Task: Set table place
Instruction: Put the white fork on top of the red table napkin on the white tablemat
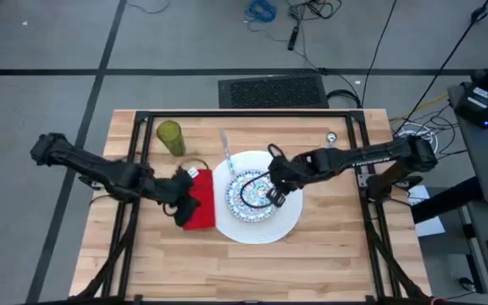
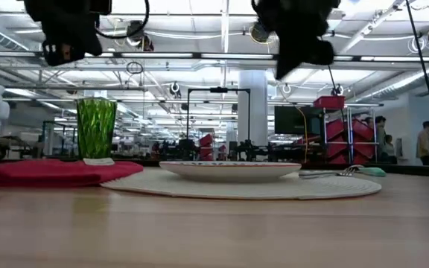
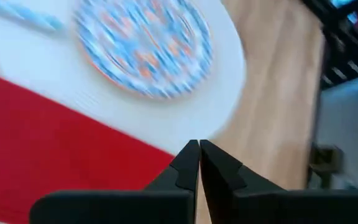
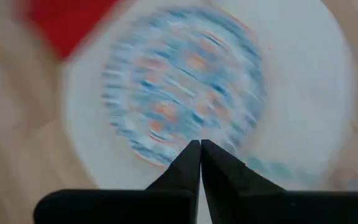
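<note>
On the table (image 1: 329, 254) the small plate (image 1: 251, 194) sits on the round white placemat. The napkin (image 1: 202, 212) lies just left, the tumbler (image 1: 170, 137) behind it, the spoon (image 1: 225, 152) to the back right of the plate.

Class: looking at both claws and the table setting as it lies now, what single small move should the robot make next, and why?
Probably send the right claw, shut and empty above the small blue-patterned plate, to the teal-handled spoon. It lies off to the right of the round white placemat. The left claw hangs shut over the red napkin.
</note>
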Tool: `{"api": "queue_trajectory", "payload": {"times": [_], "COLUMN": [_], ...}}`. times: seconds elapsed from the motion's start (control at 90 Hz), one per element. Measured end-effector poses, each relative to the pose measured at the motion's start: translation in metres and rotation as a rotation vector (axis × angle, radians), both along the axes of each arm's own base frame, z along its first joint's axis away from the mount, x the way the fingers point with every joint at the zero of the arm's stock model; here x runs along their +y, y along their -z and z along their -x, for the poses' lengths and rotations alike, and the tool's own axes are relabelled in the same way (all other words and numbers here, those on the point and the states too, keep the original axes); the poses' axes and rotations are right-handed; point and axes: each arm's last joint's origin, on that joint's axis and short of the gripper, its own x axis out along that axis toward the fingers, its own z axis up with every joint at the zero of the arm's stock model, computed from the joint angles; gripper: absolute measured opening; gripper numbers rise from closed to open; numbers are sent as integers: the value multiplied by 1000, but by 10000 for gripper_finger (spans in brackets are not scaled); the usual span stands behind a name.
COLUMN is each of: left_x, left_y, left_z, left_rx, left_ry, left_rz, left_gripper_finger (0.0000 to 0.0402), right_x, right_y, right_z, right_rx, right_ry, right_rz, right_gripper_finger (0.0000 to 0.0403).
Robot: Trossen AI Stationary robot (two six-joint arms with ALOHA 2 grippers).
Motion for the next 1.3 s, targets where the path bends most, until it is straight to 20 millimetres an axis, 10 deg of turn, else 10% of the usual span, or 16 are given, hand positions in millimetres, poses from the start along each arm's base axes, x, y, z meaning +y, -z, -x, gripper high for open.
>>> {"api": "queue_trajectory", "payload": {"times": [0.578,0.956,1.3], "left_x": [21,22,23], "left_y": [-26,-30,-30], "left_z": [24,29,29], "left_rx": [-130,-161,-159], "left_ry": [70,71,69], "left_rz": [-470,-475,-483], "left_gripper_finger": [0,0,0], "right_x": [-33,-51,-59], "right_y": [6,78,105], "right_z": [24,31,44], "right_rx": [104,57,88], "right_ry": [781,1067,1226], "right_rz": [-11,-260,-358], "right_gripper_finger": [97,159,159]}}
